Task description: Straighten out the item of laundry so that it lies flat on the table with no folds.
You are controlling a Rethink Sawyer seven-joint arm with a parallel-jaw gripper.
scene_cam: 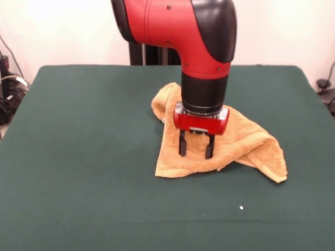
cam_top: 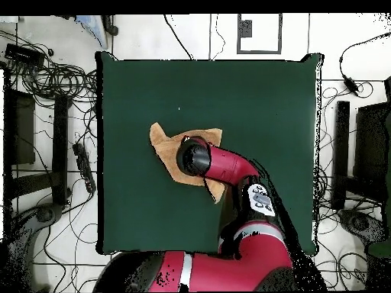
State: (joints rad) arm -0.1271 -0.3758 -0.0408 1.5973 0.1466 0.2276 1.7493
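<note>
You have the orange-yellow towel (scene_cam: 238, 138) lying rumpled near the middle of the green table (scene_cam: 78, 157), folded over itself, with one corner running out to a point toward the front view's lower right and another lobe bunched up behind the arm (scene_cam: 180, 31). Your gripper (scene_cam: 195, 151) hangs straight down over the cloth, its two black fingers (scene_cam: 182, 144) parted with a clear gap between them and nothing held; their tips sit at or just above the towel's surface, and you cannot tell whether they touch. From overhead, the arm covers most of the towel (cam_top: 162, 145), leaving its edges showing. A small white speck (scene_cam: 241, 208) lies on the table nearer the camera.
</note>
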